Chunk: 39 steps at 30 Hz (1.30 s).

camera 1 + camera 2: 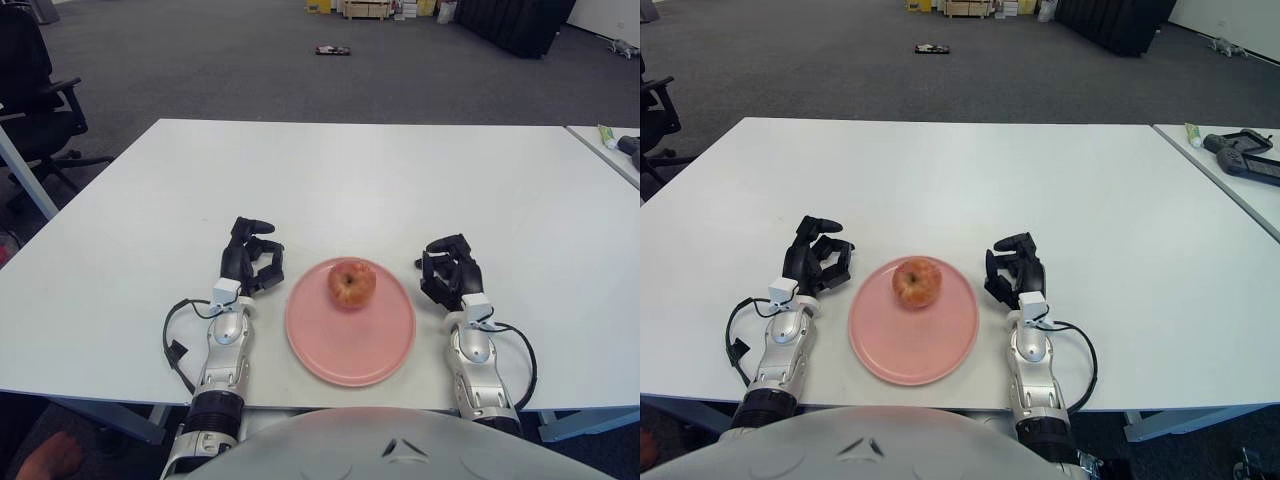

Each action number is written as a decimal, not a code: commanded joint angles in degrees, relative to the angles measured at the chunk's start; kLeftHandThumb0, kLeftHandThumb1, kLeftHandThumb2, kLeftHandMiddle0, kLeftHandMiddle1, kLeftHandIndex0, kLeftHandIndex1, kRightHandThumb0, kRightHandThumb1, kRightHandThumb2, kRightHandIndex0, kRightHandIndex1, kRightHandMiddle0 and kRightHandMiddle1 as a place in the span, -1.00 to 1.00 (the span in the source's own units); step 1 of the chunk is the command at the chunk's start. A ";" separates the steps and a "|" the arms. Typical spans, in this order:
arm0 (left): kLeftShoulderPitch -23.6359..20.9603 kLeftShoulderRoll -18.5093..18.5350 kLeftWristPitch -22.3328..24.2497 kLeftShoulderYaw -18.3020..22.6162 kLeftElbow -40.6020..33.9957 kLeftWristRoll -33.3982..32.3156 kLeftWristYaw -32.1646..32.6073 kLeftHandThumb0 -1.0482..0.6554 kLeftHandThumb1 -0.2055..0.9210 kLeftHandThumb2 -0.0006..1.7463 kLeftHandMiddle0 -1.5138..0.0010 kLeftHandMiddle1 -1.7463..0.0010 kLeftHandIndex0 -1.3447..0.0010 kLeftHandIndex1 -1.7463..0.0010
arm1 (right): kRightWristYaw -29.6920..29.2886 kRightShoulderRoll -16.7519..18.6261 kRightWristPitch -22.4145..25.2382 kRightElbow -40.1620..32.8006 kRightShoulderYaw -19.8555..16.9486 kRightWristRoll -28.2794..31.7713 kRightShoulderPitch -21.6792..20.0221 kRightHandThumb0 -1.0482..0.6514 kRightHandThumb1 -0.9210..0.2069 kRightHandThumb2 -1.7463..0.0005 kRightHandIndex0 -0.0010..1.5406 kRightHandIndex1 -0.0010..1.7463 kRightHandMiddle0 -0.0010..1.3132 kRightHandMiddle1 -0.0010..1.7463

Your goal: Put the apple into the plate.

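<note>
Left eye view, lower centre: we see the apple (pixel 351 283) resting on the pink plate (pixel 350 335). Left hand (pixel 250 262) and right hand (pixel 448 274) flank it, fingers curled, holding nothing.

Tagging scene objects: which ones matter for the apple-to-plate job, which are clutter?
Job: apple, sitting on the pink plate; right hand beside the plate; left hand on its other side.
Clutter: office chair, tube on the side table.
</note>
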 commanded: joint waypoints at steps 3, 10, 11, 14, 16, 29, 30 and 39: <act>-0.94 0.19 -0.08 0.10 -0.28 -0.39 -0.22 0.22 0.26 0.14 0.23 -0.62 0.46 -1.00 | 1.07 -0.07 0.91 -0.93 -0.41 1.22 -0.16 -0.20 -0.71 0.13 -0.34 0.49 -0.56 1.00; -0.95 0.30 0.46 0.16 -0.38 -0.01 0.23 0.22 0.27 0.13 0.22 -0.62 0.47 -1.00 | 2.28 0.23 -0.16 -0.63 -0.56 2.34 -0.07 -0.20 -0.75 0.17 -0.36 0.50 -0.58 1.00; -0.96 0.33 0.55 0.17 -0.40 0.02 0.24 0.22 0.27 0.13 0.22 -0.62 0.48 -1.00 | 2.49 0.26 -0.39 -0.58 -0.56 2.60 -0.08 -0.20 -0.75 0.17 -0.36 0.50 -0.58 1.00; -0.97 0.38 0.68 0.17 -0.43 0.08 0.26 0.22 0.27 0.13 0.22 -0.62 0.48 -1.00 | 2.88 0.32 -0.69 -0.54 -0.57 3.04 -0.09 -0.20 -0.75 0.18 -0.36 0.50 -0.58 1.00; -0.96 0.42 0.73 0.16 -0.48 0.14 0.27 0.22 0.28 0.13 0.22 -0.62 0.48 -1.00 | 2.99 0.34 -0.68 -0.56 -0.65 3.14 -0.16 -0.20 -0.75 0.18 -0.36 0.50 -0.58 1.00; -0.76 0.46 1.16 0.16 -0.96 0.31 0.33 0.22 0.29 0.12 0.23 -0.62 0.48 -1.00 | 1.36 0.75 -2.76 0.05 -0.91 1.88 -0.46 -0.21 -0.64 0.08 -0.32 0.56 -0.52 1.00; -0.71 0.48 1.21 0.17 -1.05 0.31 0.32 0.22 0.29 0.12 0.24 -0.62 0.48 -1.00 | 1.32 0.81 -2.91 0.10 -0.91 1.88 -0.45 -0.21 -0.62 0.05 -0.31 0.58 -0.51 1.00; -0.43 0.43 2.10 0.13 -1.88 0.58 0.45 0.22 0.28 0.12 0.23 -0.63 0.49 -1.00 | 0.36 1.61 -3.54 -0.07 -1.10 1.96 -0.43 -0.22 -0.54 -0.01 -0.28 0.58 -0.47 1.00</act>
